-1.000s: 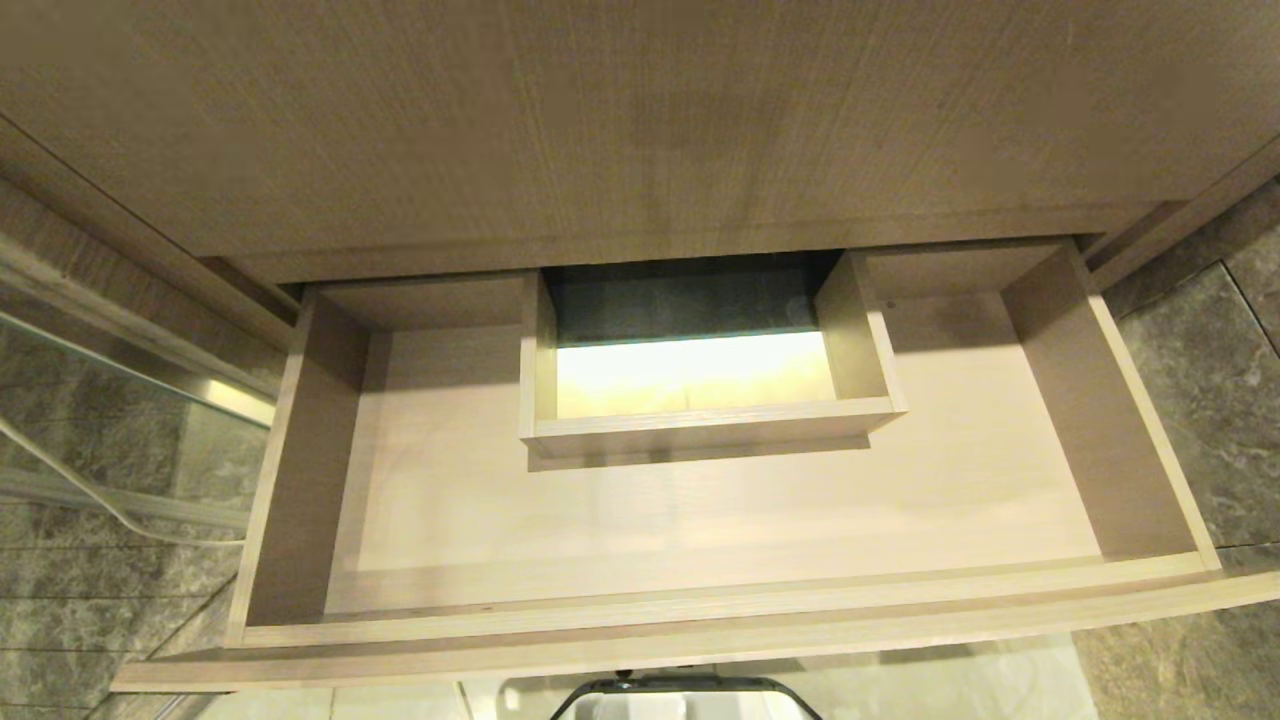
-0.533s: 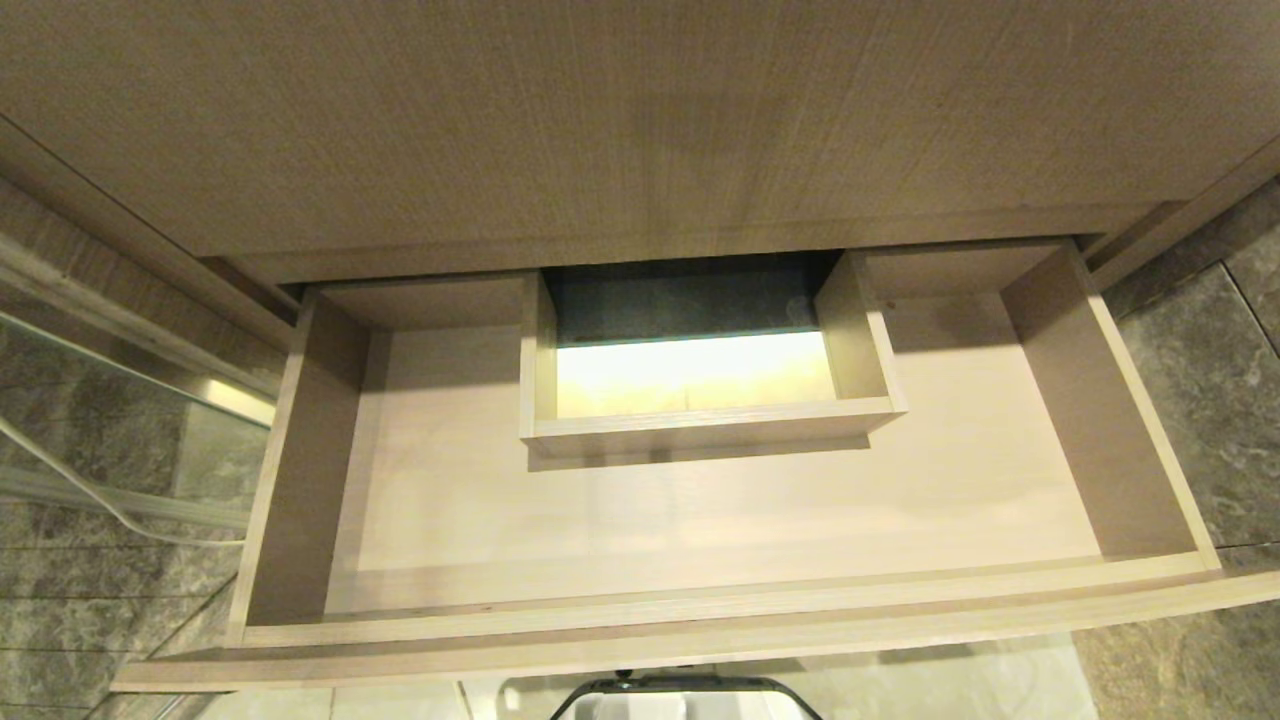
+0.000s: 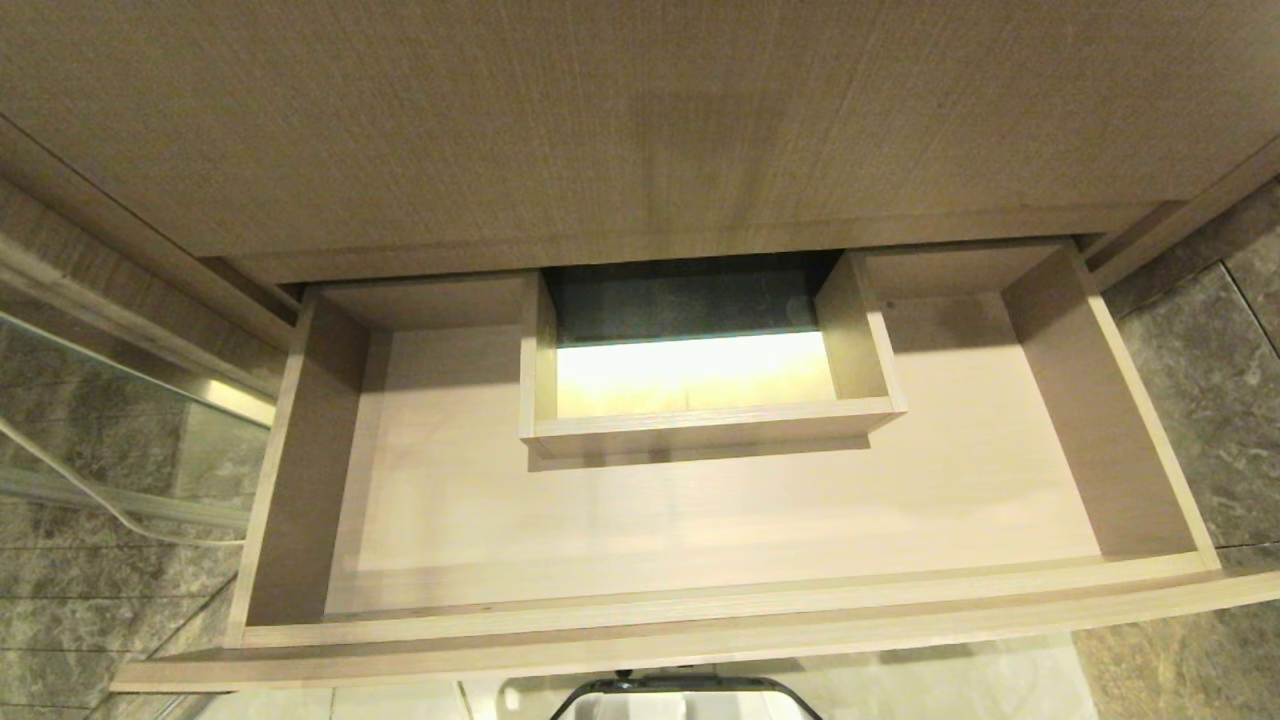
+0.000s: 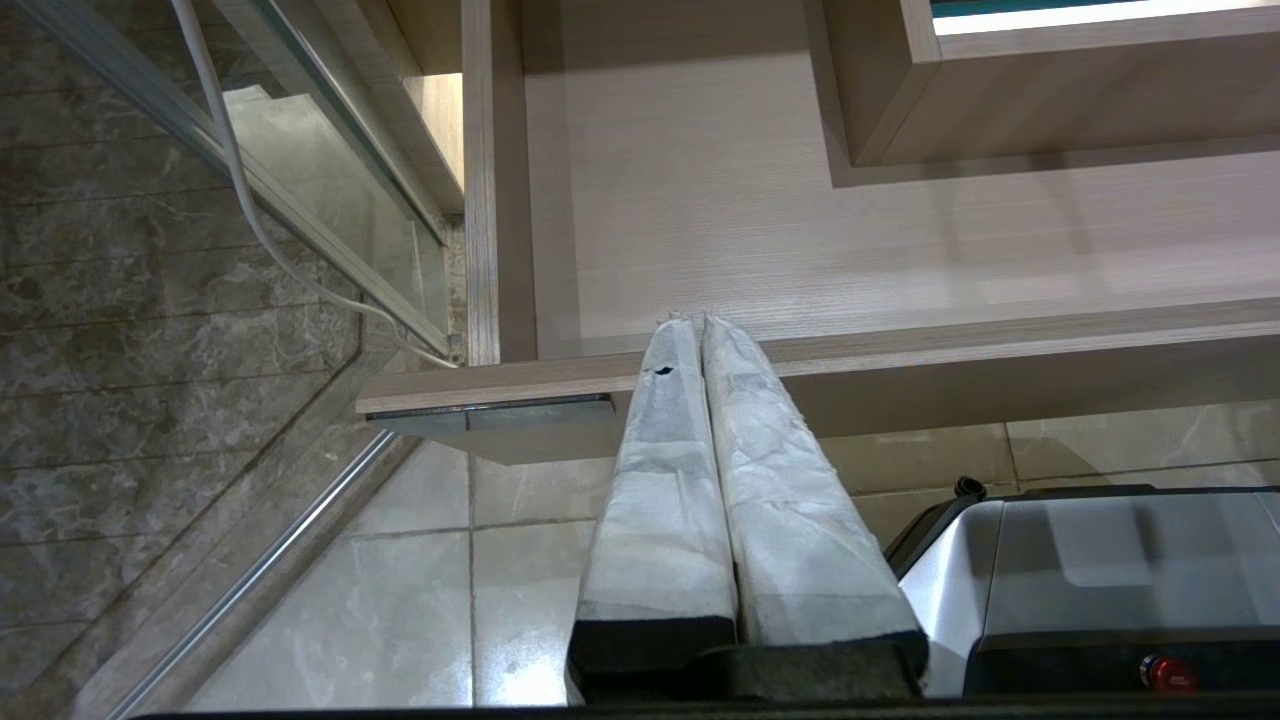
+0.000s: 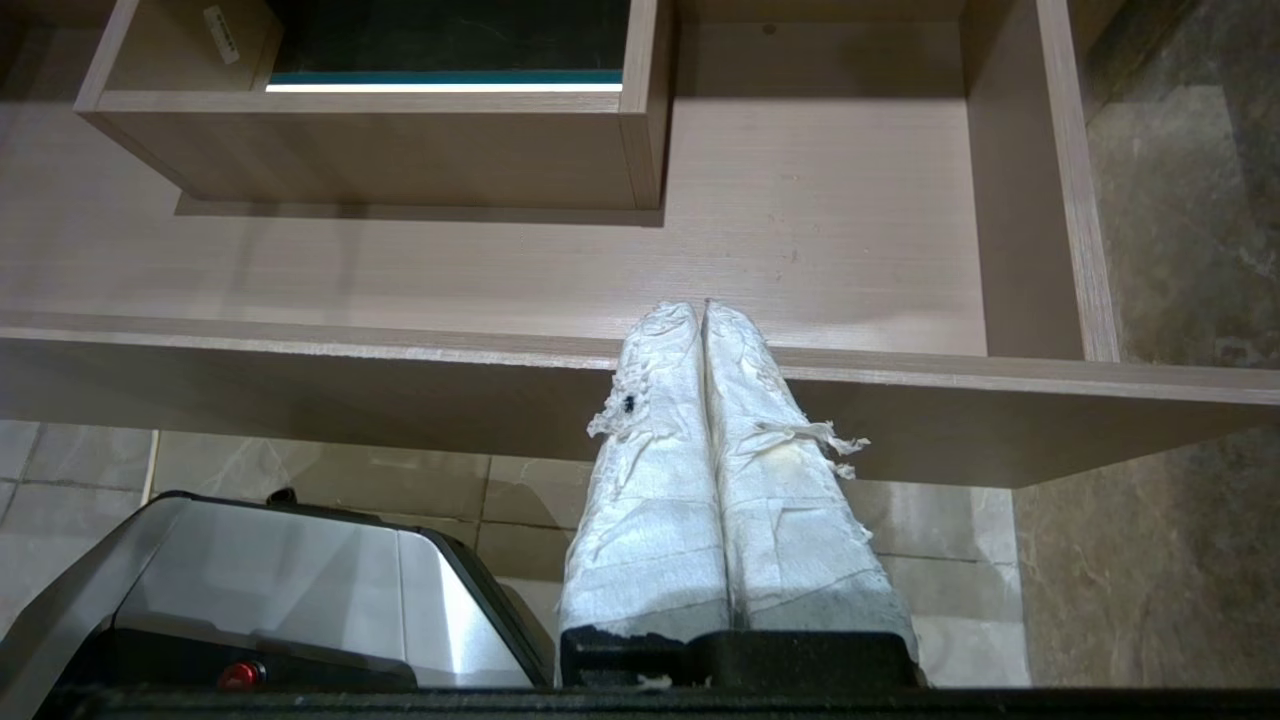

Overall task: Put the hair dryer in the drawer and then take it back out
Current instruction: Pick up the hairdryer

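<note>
- Right now the drawer (image 3: 300,480) is pulled out wide; shallow, light wood-grain walls, pale beige smooth floor.
- Boxed rectangular cut-out (image 3: 700,425) at back centre, square-edged w/ thin wood walls; bright floor tile shows through it.
- Hair dryer: not seen in any view; only a thin white cord (image 3: 60,480) trails past the drawer's left side.
- Left end effector (image 4: 697,320): two long fingers wrapped in rough white tape, pressed together, tips over the drawer's front rim, holding nothing.
- Right end effector (image 5: 700,305): same frayed white wrap, fingers pressed together, empty, over the front rim nr the right side.
- Glossy pale floor tiles (image 4: 400,600), dark marbled wall tiles (image 3: 1200,380), robot's grey base (image 5: 300,580) below.
</note>
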Controlling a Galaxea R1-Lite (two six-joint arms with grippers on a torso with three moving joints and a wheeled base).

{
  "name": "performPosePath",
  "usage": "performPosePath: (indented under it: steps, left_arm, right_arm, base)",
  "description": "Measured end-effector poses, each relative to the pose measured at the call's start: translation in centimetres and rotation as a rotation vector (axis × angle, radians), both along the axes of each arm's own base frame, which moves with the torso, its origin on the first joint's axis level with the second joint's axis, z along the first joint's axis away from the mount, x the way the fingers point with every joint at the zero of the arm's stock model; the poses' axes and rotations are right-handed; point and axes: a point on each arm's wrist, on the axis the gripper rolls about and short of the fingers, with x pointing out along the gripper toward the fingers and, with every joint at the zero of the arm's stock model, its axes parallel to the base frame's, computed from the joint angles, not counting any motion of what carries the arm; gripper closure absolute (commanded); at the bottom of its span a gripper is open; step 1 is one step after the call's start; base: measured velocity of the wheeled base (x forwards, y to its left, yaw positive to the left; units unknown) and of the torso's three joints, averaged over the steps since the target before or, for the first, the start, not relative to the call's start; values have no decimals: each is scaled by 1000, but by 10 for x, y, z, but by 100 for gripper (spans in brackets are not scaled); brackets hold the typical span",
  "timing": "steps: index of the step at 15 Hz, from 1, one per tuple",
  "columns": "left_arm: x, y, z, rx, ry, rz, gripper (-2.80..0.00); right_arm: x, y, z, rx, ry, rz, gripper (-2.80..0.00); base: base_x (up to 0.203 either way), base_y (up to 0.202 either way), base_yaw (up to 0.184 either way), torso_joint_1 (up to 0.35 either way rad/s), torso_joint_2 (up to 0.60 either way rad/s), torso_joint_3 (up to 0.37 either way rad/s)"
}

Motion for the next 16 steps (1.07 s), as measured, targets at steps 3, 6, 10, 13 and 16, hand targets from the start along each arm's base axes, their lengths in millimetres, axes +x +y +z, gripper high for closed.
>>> performPosePath:
  steps: [3,6,10,13,16]
  left_arm:
    - [0,0,0,0,0,0,0]
    - [0,0,0,0,0,-1,0]
    - [0,0,0,0,1,-1,0]
    - [0,0,0,0,1,0,0]
    - [0,0,0,0,1,0,0]
  right_arm:
    - [0,0,0,0,0,-2,0]
    - [0,0,0,0,0,-1,0]
    - [0,0,0,-1,2,-1,0]
    - [0,0,0,-9,1,1,0]
    - [0,0,0,-14,2,2,0]
  base:
    - [0,0,0,0,0,0]
    - [0,0,0,0,0,0]
    - [0,0,0,0,0,0]
    - [0,0,0,0,0,0]
    - [0,0,0,0,0,0]
